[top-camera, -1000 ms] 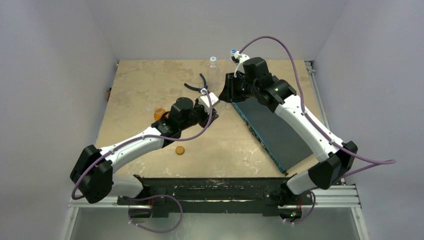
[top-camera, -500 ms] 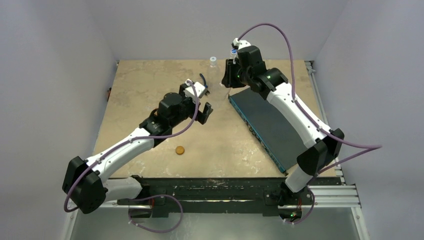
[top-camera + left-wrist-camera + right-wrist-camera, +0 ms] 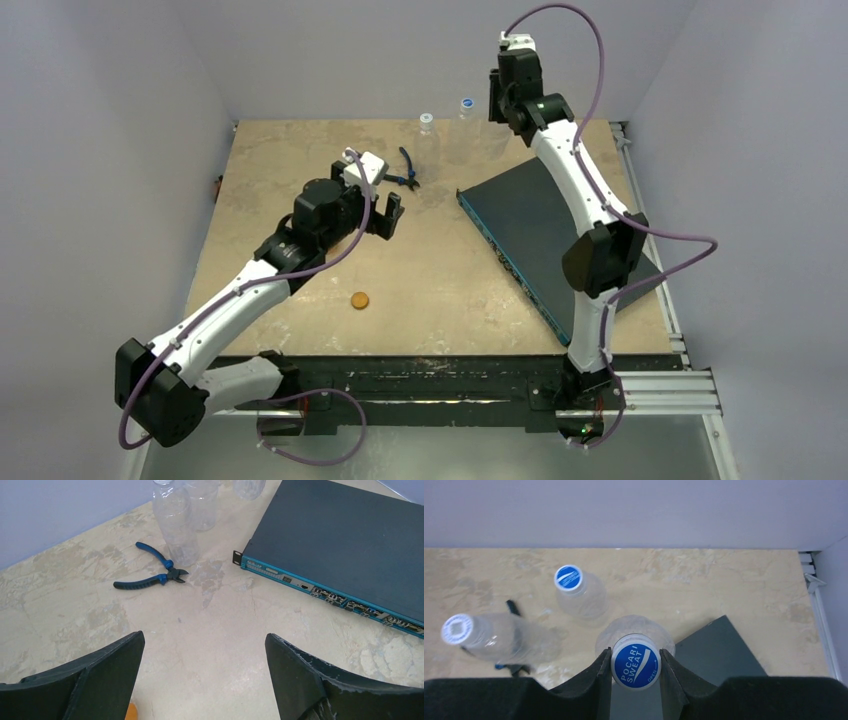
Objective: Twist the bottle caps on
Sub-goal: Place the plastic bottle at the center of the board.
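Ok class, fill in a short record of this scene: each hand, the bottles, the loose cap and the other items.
left hand: open, empty, over the table
right hand: shut on the Pocari cap, which sits on a bottle
blue-capped bottle: upright, untouched
white-capped bottle: upright, untouched
orange cap: loose on the table, away from both hands
pliers: lying beside a clear bottle
box: flat on the table
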Controlling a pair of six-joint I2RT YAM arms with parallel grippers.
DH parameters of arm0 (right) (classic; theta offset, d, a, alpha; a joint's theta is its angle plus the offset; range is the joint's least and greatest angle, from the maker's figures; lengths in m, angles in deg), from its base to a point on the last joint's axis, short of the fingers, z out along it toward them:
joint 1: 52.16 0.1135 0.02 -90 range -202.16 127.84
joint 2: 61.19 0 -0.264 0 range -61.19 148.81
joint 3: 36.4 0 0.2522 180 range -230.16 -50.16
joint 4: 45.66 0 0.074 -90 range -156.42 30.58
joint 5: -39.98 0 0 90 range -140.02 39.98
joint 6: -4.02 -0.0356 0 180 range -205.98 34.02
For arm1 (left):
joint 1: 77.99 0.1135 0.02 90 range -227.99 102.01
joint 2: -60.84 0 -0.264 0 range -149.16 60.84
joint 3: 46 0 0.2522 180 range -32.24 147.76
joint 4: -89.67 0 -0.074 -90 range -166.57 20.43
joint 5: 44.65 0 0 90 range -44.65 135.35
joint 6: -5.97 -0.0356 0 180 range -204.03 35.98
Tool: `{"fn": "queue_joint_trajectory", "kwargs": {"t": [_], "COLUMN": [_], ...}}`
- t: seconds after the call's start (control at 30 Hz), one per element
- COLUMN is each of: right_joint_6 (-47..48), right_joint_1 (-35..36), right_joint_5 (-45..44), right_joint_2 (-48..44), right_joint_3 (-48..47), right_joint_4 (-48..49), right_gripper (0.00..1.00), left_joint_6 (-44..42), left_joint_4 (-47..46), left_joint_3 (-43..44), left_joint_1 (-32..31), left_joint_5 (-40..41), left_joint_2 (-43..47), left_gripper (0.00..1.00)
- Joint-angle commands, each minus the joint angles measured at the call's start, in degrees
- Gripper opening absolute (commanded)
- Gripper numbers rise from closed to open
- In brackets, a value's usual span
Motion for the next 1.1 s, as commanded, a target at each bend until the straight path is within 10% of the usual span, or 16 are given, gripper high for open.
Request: {"fn": "queue_joint_trajectory", "kwargs": {"t": [0.0, 1.07], "right_joint_6": [5.3, 5.5], "right_joint_1": [-2.8, -7.2], "right_joint_5": [-2.8, 6.0], "right_joint_2": [3.9, 17.3], "right_joint_3": [-7.3, -10.0], "right_joint_4": [4.3, 5.9], "right_gripper": [0.03, 0.13], "left_joint_6": [0.4, 0.8], "left_joint_4": [0.7, 3.5], "left_joint_3": [3.1, 5.8], "left_joint_1": [0.4, 0.5], "left_joint_5": [0.8, -0.3], "left_joint_2": [1.7, -1.6], "left_gripper": [0.91, 0.91]}}
